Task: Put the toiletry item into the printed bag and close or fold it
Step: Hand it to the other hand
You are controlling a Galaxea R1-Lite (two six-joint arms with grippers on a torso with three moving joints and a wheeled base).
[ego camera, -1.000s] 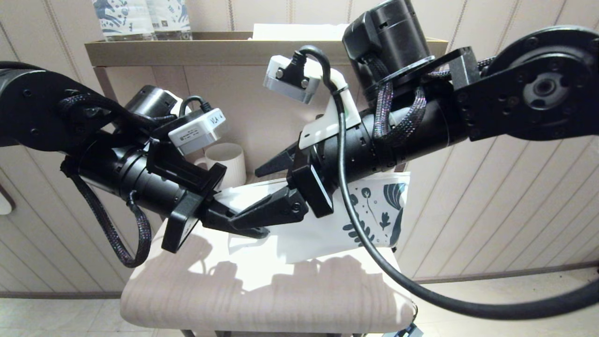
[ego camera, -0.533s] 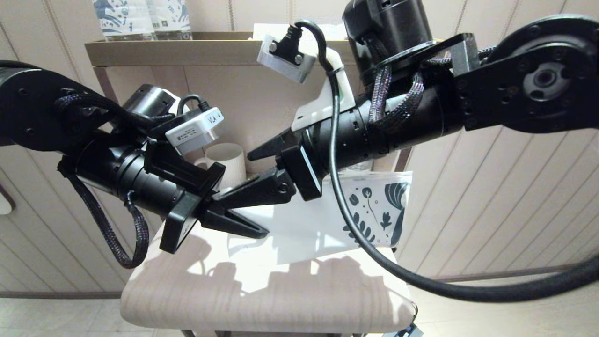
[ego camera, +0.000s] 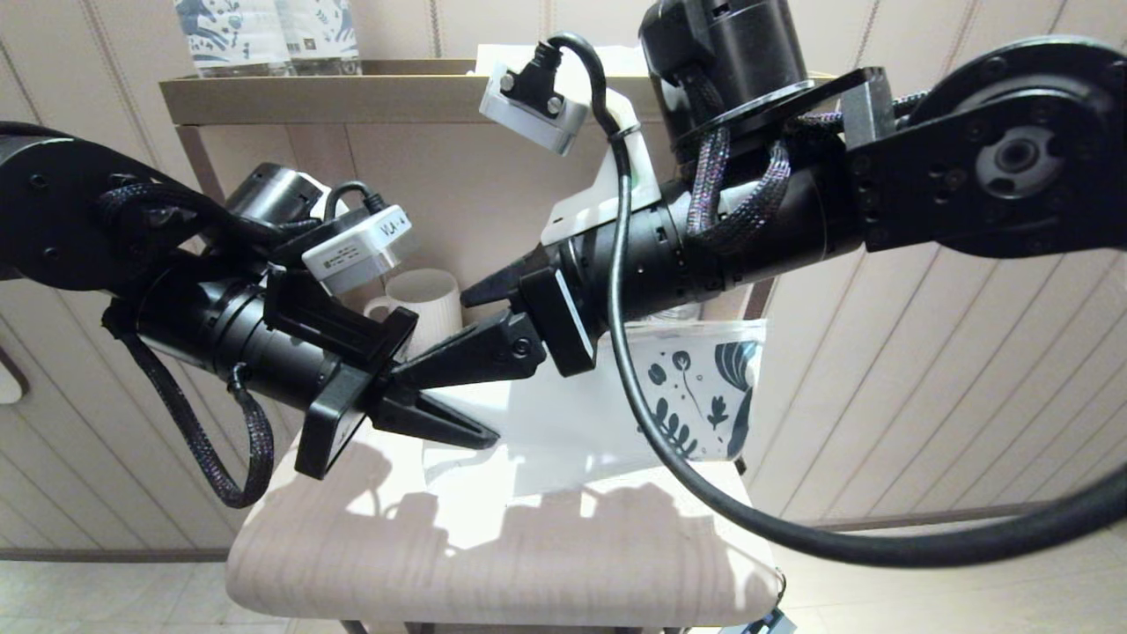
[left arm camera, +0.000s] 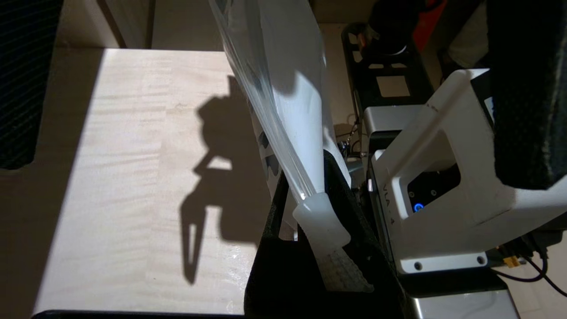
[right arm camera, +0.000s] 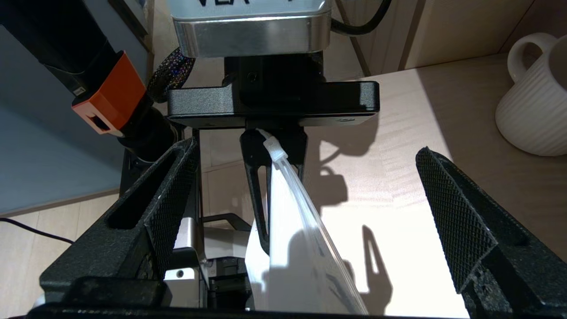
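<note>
- Above the pale wooden table, held clear of the top: the printed bag, hanging sideways, plain frosted end toward the left pincer, leaf-print end toward the right.
- Left pincer clenched on the bag's thick ribbed sealing strip, seen edge-on in the left wrist view, film fanning away from the tips.
- Right pincer released, jaws spread wide, one finger on each side of the bag in the right wrist view, neither touching the film; just above and behind the left pincer's tips in the head view.
- Toiletry item: not made out in any view; cannot tell whether inside the pouch or elsewhere.
- Handling, as a judgement: very light, thin, limp film; sags and twists under own weight, likely slick between smooth pads; no crushing risk, yet easy to let slip or crumple.
- Stiffest part probably the sealing strip, so best hold there, near the left pincer's grip, or on the free edge of the mouth to part the two layers.
- Risk with a second grip: pinching both layers together and closing the mouth instead of opening it.
- Elsewhere: white ribbed mug on the table behind the pincers; patterned bottles on the shelf above, well apart from the bag.
</note>
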